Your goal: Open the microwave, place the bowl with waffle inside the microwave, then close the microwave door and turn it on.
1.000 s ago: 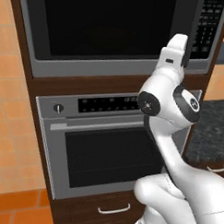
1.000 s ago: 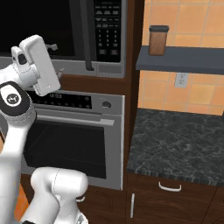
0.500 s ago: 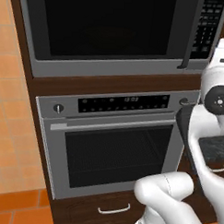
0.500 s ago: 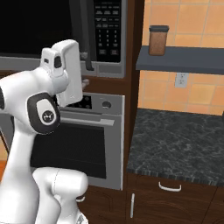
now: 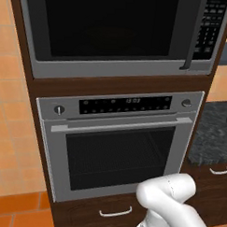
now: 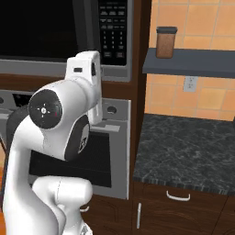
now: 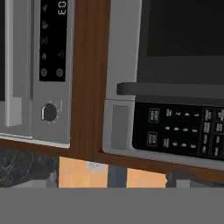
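The arm [image 6: 59, 137] is glossy white with rounded, bulbous segments. One joint has a dark grey band and a flat round black cap [image 6: 45, 110] with small white markings at its centre.

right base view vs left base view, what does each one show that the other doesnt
Right base view alone: a brown jar on a grey shelf, a wall socket, and the arm's upper part in front of the oven.

Left base view alone: the whole microwave door with its handle, shut, the oven window and the left knob.

Both: the microwave, its keypad, the oven, the dark stone counter.
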